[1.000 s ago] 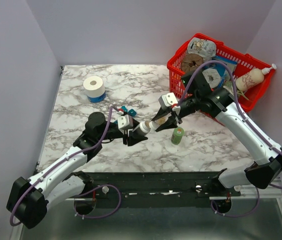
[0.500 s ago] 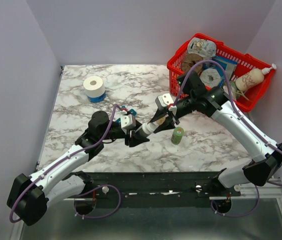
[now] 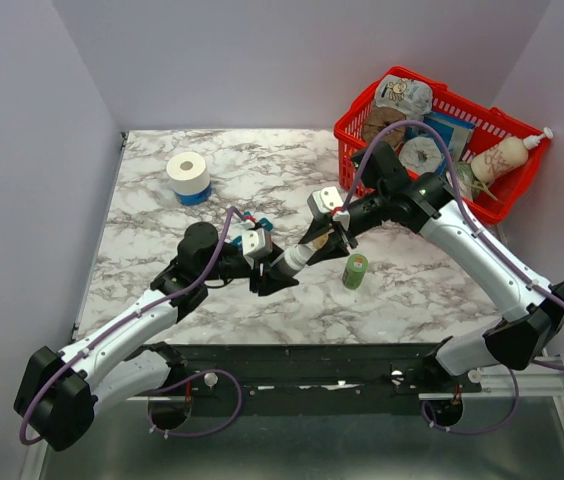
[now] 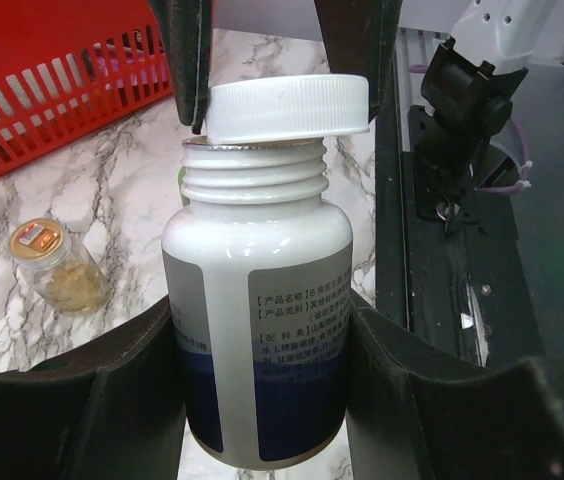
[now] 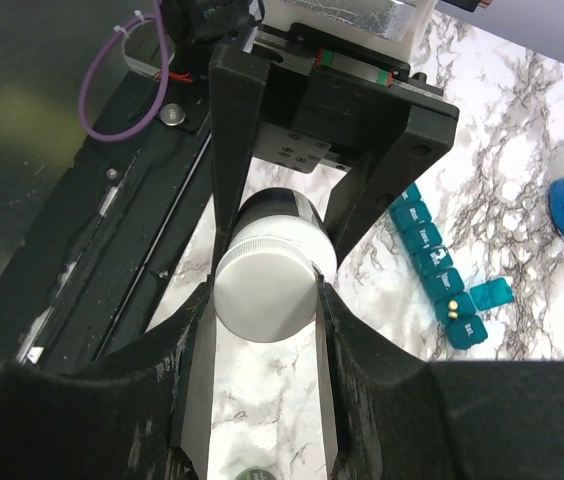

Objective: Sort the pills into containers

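Lying on the marble worktop (image 3: 262,160), the teal pill organiser (image 5: 430,255) sits at about 11 o'clock from the left gripper (image 3: 267,268), which partly hides it in the overhead view. In the right wrist view, one compartment near the strip's end has its lid flipped open and a small yellow pill (image 5: 454,306) inside; the other lids look closed.

The left gripper is closed around the body of a white bottle (image 4: 257,330) and holds it tilted above the middle of the worktop. The right gripper (image 5: 262,305) pinches the bottle's white cap (image 4: 287,108) from both sides. The cap sits askew over the mouth, with the neck threads bare beneath it.

At 3 o'clock from the bottle a small green bottle (image 3: 355,271) stands upright. A little jar with a gold lid (image 4: 47,265) rests on the marble nearby. A red basket (image 3: 482,108) full of goods fills the 1 o'clock corner, and a white paper roll (image 3: 188,174) stands at 10 o'clock.
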Motion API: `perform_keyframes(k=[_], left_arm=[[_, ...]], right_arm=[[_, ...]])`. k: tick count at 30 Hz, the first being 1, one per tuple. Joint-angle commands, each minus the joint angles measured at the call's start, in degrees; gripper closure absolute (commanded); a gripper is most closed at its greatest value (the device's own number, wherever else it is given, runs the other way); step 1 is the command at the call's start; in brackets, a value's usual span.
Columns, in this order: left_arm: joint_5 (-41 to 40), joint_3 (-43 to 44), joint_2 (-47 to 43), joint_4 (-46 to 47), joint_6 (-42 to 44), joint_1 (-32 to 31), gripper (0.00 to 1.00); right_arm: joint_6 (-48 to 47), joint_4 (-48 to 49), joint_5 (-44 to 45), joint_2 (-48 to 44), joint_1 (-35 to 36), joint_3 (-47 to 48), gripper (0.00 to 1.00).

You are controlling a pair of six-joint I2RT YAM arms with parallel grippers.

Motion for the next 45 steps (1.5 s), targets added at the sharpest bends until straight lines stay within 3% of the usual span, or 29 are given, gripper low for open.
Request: perform_keyframes(k=[1, 15, 32, 40, 45], left_arm=[[2.99, 0.12, -1.17, 5.08, -1.22, -0.44, 1.00], [3.17, -1.20, -1.96, 5.52, -1.57, -0.44, 1.00], [2.11, -0.67, -0.99, 6.75, -1.75, -0.53, 1.00], [2.11, -0.41, -0.73, 8.15, -3.24, -0.44, 1.00], [3.95, -1.37, -1.16, 11.92, -6.75, -0.36, 1.00]], right_arm=[[-1.02, -0.75, 1.98, 1.79, 0.48, 0.26, 0.76], [-0.05, -1.01, 2.33, 1.97, 0.04, 2.20, 0.76], [-4.26, -6.02, -3.11, 3.64, 1.44, 1.49, 0.75], [-2.77, -3.39, 0.03, 4.43, 3.02, 0.35, 0.75], [-6.54, -5.66, 0.67, 4.95, 3.20, 0.35, 0.73]])
